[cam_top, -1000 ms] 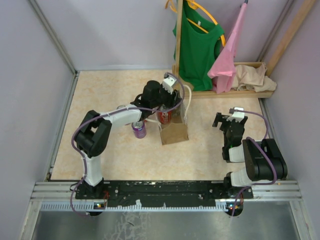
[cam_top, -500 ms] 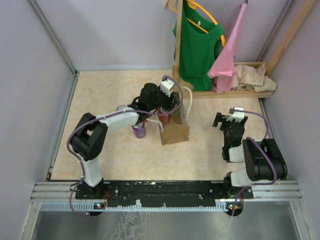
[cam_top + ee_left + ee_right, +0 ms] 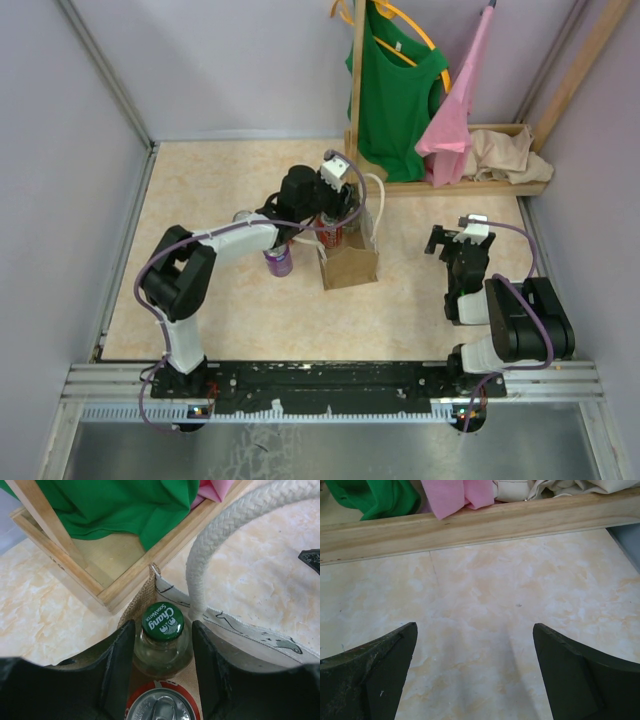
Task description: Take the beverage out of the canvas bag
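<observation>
On the marbled table [image 3: 200, 200], the left gripper [image 3: 163, 632] was shifted slightly over the canvas bag [image 3: 350, 265] and was closing on the green-capped bottle [image 3: 162, 621], which was still inside, not yet lifted out

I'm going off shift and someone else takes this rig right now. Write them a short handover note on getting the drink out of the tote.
Left claw: closing on the clear glass bottle with a green cap, which stands inside the small tan canvas bag with white rope handles, beside a red can.
Right claw: open, empty, over the table right of the bag.
Done: left claw around the bottle. A purple can stands on the table left of the bag.
Left: grip the bottle, lift it clear and set it down.
</observation>
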You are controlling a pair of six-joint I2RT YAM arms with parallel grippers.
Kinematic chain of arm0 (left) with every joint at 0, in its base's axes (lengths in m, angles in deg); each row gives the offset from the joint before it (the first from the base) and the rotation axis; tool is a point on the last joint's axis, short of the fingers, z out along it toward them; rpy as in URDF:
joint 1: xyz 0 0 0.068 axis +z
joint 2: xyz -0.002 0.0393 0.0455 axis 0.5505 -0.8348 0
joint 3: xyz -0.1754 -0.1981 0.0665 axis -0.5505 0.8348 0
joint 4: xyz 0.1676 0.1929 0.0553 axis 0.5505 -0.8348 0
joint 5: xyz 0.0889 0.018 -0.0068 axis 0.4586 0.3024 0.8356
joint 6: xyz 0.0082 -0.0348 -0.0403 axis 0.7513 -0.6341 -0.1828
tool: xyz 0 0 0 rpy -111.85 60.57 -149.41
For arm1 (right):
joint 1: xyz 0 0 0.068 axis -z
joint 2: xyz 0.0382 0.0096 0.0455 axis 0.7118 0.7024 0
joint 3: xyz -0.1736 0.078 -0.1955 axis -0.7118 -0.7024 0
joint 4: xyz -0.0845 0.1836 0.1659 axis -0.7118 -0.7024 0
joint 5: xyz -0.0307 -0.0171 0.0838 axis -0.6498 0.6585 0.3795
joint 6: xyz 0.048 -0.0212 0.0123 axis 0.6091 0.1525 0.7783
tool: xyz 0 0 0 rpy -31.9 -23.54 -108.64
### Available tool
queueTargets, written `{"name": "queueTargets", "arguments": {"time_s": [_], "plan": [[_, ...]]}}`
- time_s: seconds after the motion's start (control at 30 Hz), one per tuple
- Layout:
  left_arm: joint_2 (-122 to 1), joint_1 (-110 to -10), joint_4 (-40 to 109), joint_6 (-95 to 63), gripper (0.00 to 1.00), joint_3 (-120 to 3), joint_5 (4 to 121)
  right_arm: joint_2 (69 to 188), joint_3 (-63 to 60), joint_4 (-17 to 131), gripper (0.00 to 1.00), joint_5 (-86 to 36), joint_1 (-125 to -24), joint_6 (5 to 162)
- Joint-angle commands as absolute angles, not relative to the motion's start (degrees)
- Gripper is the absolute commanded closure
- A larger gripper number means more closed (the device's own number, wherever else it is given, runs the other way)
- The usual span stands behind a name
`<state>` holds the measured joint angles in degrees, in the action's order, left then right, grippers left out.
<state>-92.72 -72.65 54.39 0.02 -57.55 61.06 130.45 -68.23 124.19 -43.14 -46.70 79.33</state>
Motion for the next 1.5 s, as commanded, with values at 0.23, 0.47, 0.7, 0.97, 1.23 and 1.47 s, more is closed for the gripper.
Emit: {"name": "queueTargets", "arguments": {"time_s": [0.23,0.47,0.7,0.97,1.23,1.47], "plan": [[-95.8,-73.0,57.4,0.2,0.47,-61.3,62.2,130.4,-67.0,127.0,0.01,-43.2,-46.6,79.4],[-97.2,-73.2,56.3,0.4,0.55,-62.9,62.0,130.4,-67.0,127.0,0.01,-43.2,-46.6,79.4],[-97.7,-73.7,56.3,1.0,0.8,-63.2,61.6,130.4,-67.0,127.0,0.01,-43.3,-46.6,79.4],[-94.1,-74.3,56.6,3.8,1.0,-63.1,62.2,130.4,-67.0,127.0,0.01,-43.3,-46.6,79.4],[-91.0,-74.3,58.8,5.2,1.0,-65.1,62.9,130.4,-67.0,127.0,0.01,-43.2,-46.6,79.4],[-89.8,-74.3,61.8,5.2,1.0,-67.5,62.8,130.4,-67.0,127.0,0.01,-43.3,-46.6,79.4]]}}
